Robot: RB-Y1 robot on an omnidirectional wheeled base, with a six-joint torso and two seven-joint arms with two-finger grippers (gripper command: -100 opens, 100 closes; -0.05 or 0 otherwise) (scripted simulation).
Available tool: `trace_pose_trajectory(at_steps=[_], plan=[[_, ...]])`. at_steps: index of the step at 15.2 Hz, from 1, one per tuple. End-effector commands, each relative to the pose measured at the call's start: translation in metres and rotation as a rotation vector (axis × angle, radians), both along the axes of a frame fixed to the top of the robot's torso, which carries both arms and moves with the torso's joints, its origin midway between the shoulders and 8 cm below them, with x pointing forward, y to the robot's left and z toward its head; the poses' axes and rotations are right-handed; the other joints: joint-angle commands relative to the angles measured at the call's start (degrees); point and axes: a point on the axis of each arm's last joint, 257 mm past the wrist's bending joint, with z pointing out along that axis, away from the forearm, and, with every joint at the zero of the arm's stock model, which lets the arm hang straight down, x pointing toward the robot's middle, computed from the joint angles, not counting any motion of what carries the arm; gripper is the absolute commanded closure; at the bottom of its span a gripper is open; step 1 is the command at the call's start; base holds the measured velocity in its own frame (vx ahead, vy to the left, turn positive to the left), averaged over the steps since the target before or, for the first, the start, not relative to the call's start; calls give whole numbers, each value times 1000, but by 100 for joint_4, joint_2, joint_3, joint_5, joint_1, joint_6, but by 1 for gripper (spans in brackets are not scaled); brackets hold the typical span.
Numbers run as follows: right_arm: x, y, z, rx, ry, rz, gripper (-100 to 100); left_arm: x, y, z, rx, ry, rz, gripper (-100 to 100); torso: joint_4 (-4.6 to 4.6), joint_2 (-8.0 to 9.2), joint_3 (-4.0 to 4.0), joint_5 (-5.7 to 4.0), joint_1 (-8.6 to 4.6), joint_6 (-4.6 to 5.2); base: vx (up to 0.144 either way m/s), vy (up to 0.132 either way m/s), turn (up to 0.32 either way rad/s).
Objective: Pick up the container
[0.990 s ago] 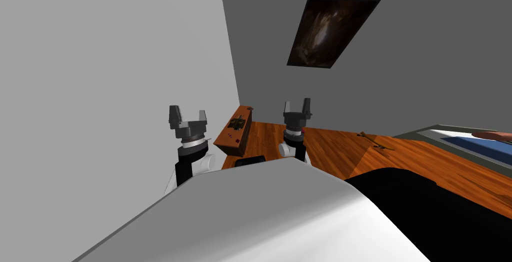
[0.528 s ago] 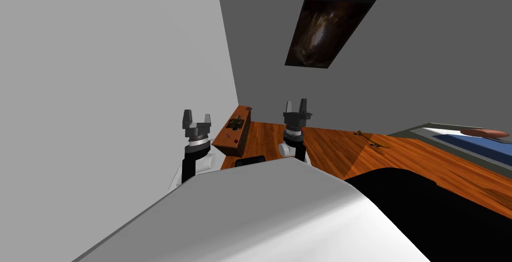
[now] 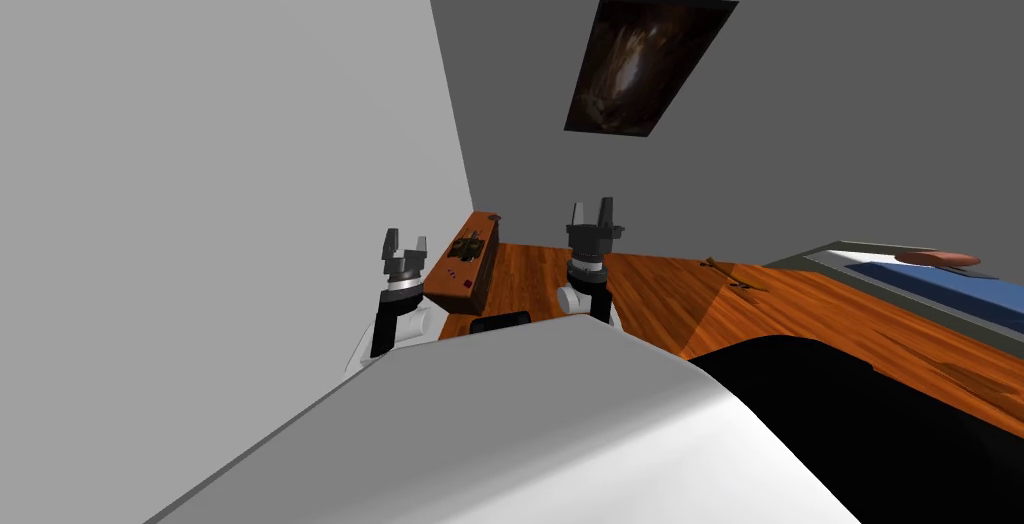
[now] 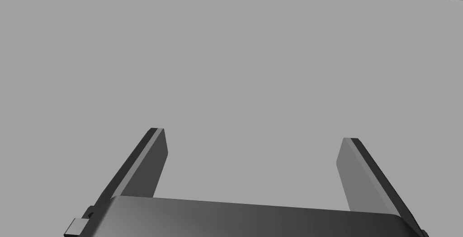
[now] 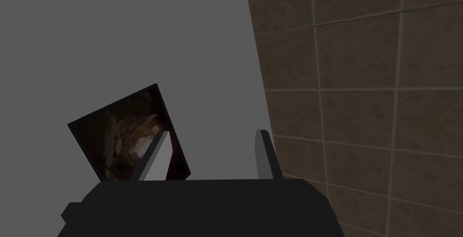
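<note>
Your target is probably the brown wooden box by the left wall. It lies between your tools, nearer the left tool (image 3: 405,240). The left and the right tool (image 3: 591,210) both stand spread and empty.

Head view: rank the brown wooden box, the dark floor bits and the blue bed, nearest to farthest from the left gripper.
1. Brown wooden box, just beside the left gripper.
2. Dark floor bits, on the floor to its right.
3. Blue bed, far right.
</note>
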Motion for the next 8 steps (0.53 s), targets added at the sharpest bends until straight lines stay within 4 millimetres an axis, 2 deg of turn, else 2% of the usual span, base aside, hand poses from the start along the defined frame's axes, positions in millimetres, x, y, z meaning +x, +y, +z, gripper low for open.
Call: trace_pose_trajectory(at_steps=[1, 2, 8], plan=[[0, 0, 0, 0, 0, 0, 0, 7, 5, -20, -8, 40, 2, -100, 0, 0, 0, 0, 0, 0, 3, -40, -40], [0, 0, 0, 0, 0, 0, 0, 7, 5, -20, -8, 41, 2, -100, 0, 0, 0, 0, 0, 0, 1, -27, -6], [0, 0, 0, 0, 0, 0, 0, 27, 26, -75, -33, 157, 16, -100, -1, -3, -2, 0, -3, 0, 9, -42, -47]])
